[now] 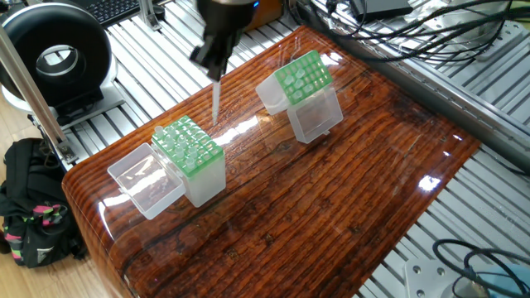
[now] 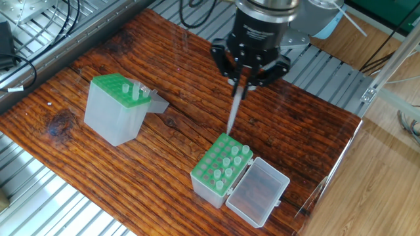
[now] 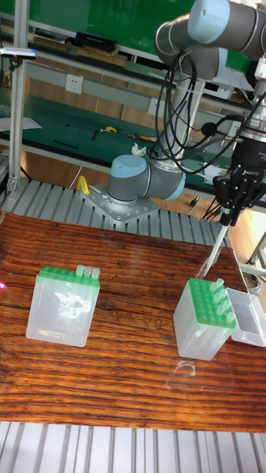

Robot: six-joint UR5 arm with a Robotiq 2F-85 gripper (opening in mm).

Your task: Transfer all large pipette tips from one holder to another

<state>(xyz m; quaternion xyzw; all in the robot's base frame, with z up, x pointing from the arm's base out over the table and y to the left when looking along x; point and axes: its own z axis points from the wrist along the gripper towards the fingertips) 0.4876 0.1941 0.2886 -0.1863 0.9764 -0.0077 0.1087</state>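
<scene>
While hovering above the right holder, end effector (image 2: 244, 81): fingers pressed onto the wide top of one large pipette tip (image 2: 234, 113), point hanging down, clear of the green grid below.
Held tip, position: in the air, just over the far edge of the right holder (image 2: 211, 182) as seen from the tall fixed view; not yet seated in any hole.
Left holder (image 2: 110, 123): about three tips (image 2: 138, 93) standing in a row along its far edge, rest of the grid showing open holes only.
Right holder, contents: whitish rims visible in several holes, so apparently tips already seated; exact count too small to read. Several tip tops poking up at the right side in the tall fixed view (image 3: 218, 283).
Clear lid (image 2: 257, 191): swung open to the right of the right holder, out of the way.
Desk (image 2: 308, 131): holders well apart on the wood, no loose tips lying about.
Progress, as a judgement: well under way but not finished. Carrying step in hand now, lowering and release to follow.
Left to do: seat this tip, then fetch the handful waiting in the left holder.
</scene>
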